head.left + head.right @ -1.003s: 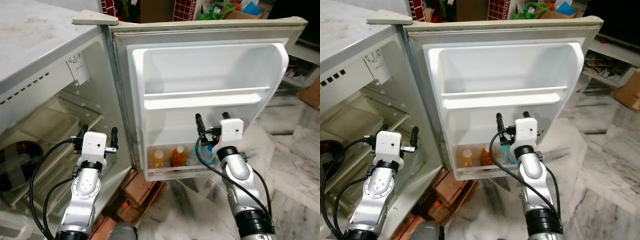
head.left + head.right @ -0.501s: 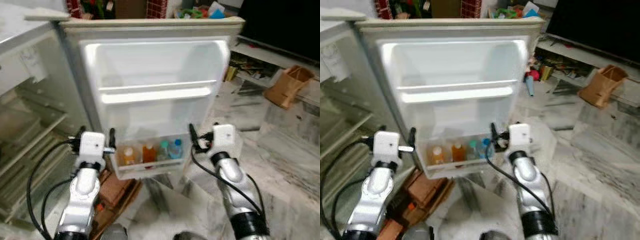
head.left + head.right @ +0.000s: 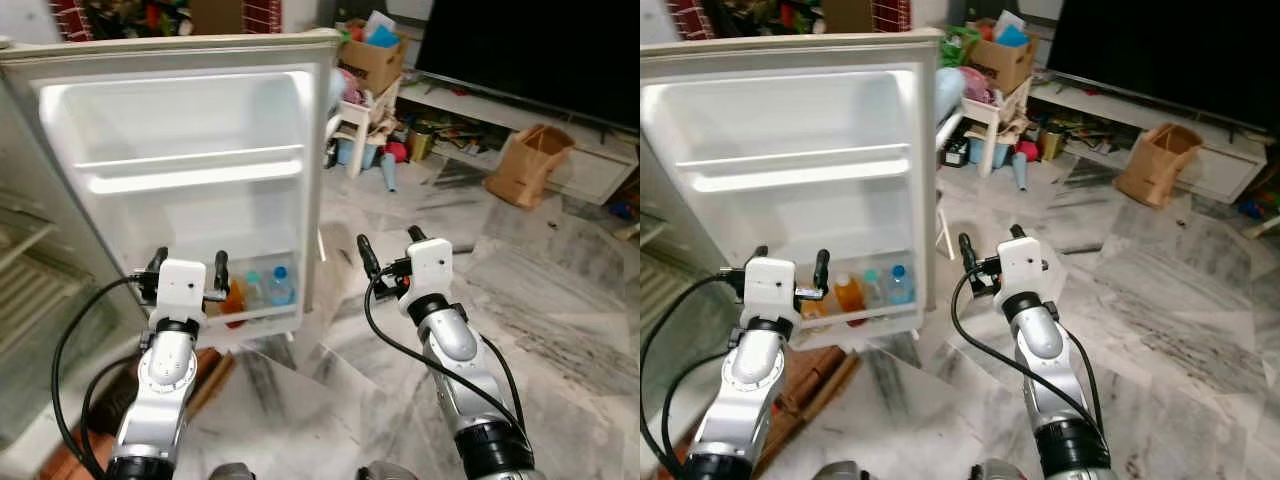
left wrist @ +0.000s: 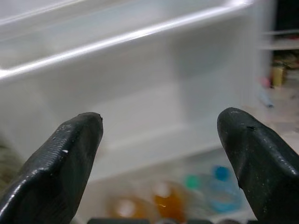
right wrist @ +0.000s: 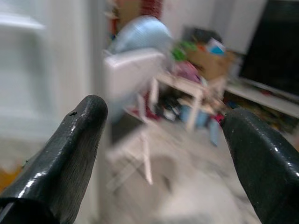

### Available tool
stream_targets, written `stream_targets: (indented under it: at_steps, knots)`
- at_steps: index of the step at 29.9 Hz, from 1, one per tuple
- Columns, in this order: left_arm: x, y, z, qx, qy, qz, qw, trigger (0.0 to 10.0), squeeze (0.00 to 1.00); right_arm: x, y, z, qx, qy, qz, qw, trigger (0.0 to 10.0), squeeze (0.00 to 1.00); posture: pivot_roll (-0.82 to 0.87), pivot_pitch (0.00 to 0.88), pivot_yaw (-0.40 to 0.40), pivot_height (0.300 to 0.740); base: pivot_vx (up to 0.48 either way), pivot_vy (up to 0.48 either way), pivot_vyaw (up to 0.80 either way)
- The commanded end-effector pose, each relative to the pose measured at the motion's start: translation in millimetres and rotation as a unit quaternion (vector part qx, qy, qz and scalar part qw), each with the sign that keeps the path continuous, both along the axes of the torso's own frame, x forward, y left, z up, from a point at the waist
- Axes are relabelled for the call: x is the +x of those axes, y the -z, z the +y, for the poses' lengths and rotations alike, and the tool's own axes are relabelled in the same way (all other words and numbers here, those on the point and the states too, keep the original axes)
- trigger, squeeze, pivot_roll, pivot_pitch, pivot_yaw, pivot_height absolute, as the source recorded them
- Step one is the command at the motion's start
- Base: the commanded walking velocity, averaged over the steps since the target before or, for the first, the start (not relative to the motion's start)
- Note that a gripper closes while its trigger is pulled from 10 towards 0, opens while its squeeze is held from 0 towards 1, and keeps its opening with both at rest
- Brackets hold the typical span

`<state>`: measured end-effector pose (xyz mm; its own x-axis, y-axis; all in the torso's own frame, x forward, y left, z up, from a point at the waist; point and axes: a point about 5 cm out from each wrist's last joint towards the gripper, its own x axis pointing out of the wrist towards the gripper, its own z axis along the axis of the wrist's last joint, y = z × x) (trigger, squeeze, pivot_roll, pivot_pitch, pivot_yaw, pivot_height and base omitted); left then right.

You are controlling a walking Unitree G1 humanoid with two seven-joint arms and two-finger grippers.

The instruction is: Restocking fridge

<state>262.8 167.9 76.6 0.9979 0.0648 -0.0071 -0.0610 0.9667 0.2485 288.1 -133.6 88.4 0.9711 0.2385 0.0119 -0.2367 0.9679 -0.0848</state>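
Left eye view: both pincers are spread wide and carry nothing, the left pincer [image 3: 186, 272] before the fridge door [image 3: 190, 150], the right pincer [image 3: 385, 250] over marble floor [image 3: 560, 300]. Bottles [image 3: 257, 290] sit in the bottom door rack. I judge stock must be found first; I'd keep arms tucked.

Fridge door [image 3: 190, 150] stands at eleven o'clock, bottles [image 3: 258, 292] in its lowest shelf (four or so); paper bag [image 3: 527, 165] on floor at two o'clock.

Bare upper door shelf [image 3: 195, 178], bottles [image 3: 258, 293] crowding bottom door rack, open marble floor [image 3: 560, 300] rightward
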Motion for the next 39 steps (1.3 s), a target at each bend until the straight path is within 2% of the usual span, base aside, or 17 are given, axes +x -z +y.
stream_targets:
  at_steps: [1,6,18,27,35,39]
  knots:
    - [1.3,-1,-5.1,0.004,0.006,-0.001,1.000,10.0,0.00,-0.5,-2,-9.2,-0.007,0.008,-0.006,1.000,10.0,0.00,0.07,0.000,-0.008,0.740,0.000,-0.480,0.00]
    - [2.4,0,0.2,0.009,-0.006,0.005,1.000,10.0,0.00,1.3,-7,-9.7,-0.020,0.009,-0.021,1.000,10.0,0.00,0.06,0.000,-0.006,0.740,0.000,-0.477,0.80]
    - [4.8,-2,-2.2,0.008,-0.002,0.002,1.000,10.0,0.00,3.6,-12,-5.5,-0.008,-0.004,-0.028,1.000,10.0,0.00,0.07,0.006,-0.005,0.740,0.056,-0.435,0.80]
    - [6.8,-3,-1.8,-0.001,-0.015,0.001,1.000,10.0,0.00,3.0,-13,-3.8,0.006,-0.016,-0.031,0.999,10.0,0.00,0.07,0.004,-0.002,0.740,0.450,0.000,0.80]
    - [5.7,0,3.8,-0.007,-0.030,0.009,0.999,10.0,0.00,1.9,-12,-3.0,0.008,-0.021,-0.033,0.999,10.0,0.00,0.07,0.000,-0.002,0.740,0.474,0.000,0.06]
    - [6.1,1,2.4,-0.005,-0.026,0.010,1.000,10.0,0.00,3.1,-15,-1.2,0.008,-0.027,-0.038,0.999,10.0,0.00,0.07,0.000,-0.004,0.740,0.480,0.000,0.71]
